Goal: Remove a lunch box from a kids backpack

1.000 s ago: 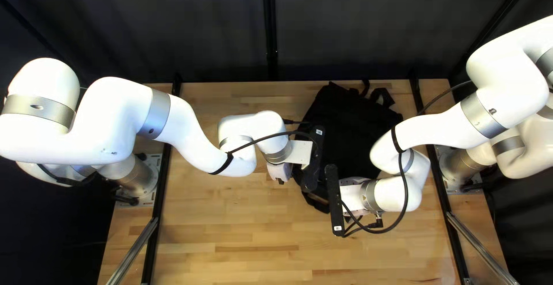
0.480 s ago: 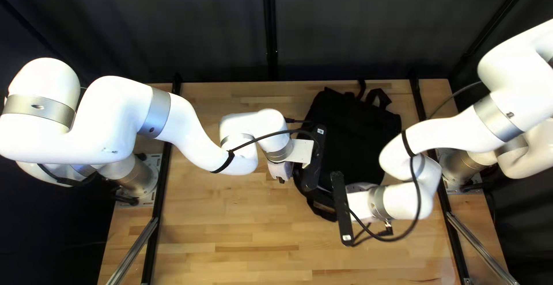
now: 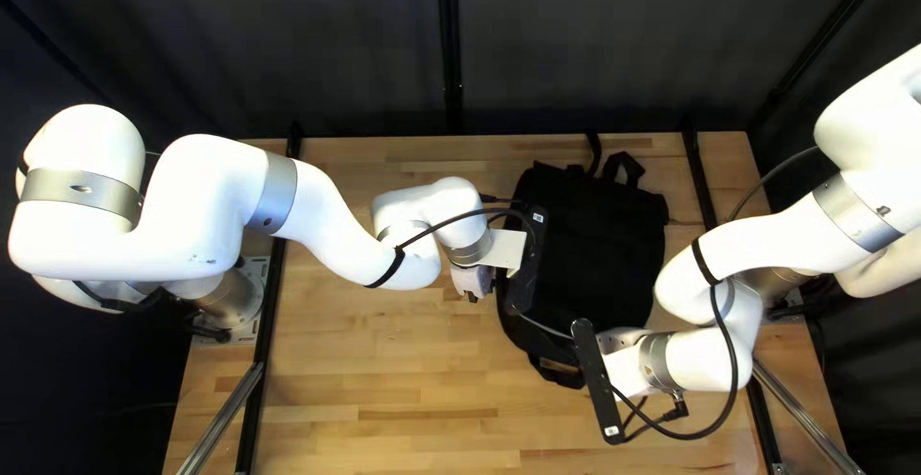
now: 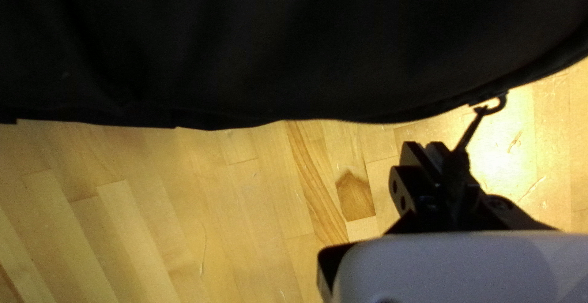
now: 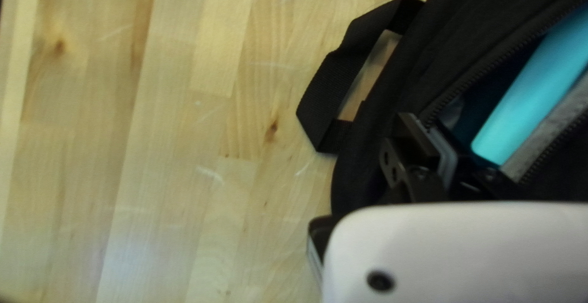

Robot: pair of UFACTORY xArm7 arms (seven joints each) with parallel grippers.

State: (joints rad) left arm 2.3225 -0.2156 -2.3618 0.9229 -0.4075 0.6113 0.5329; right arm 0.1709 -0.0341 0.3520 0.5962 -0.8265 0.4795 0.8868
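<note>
The black backpack [image 3: 604, 245] lies right of centre in the top left view. My left gripper [image 3: 471, 281] is at its left side, my right gripper [image 3: 614, 341] over its near end. In the left wrist view my left gripper [image 4: 436, 151] is shut on the cord of a zipper pull [image 4: 470, 130], just off the backpack's edge [image 4: 367, 110]. In the right wrist view my right gripper [image 5: 432, 139] is closed at the zipper edge of the backpack [image 5: 380, 150]; what it pinches is mostly hidden. Beside it, a turquoise lunch box [image 5: 533, 89] shows inside the gaping opening.
A webbing handle loop [image 5: 327, 89] sticks out of the backpack beside the right gripper. Straps [image 3: 628, 166] lie at its far end. Wooden table [image 3: 384, 369] shows left of and nearer than the backpack; dark rails [image 3: 264, 341] run along the table's sides.
My right gripper has moved toward the near edge and rightward. The backpack has slid and turned somewhat the same way, uncovering more of its near end. My left gripper has shifted slightly right.
</note>
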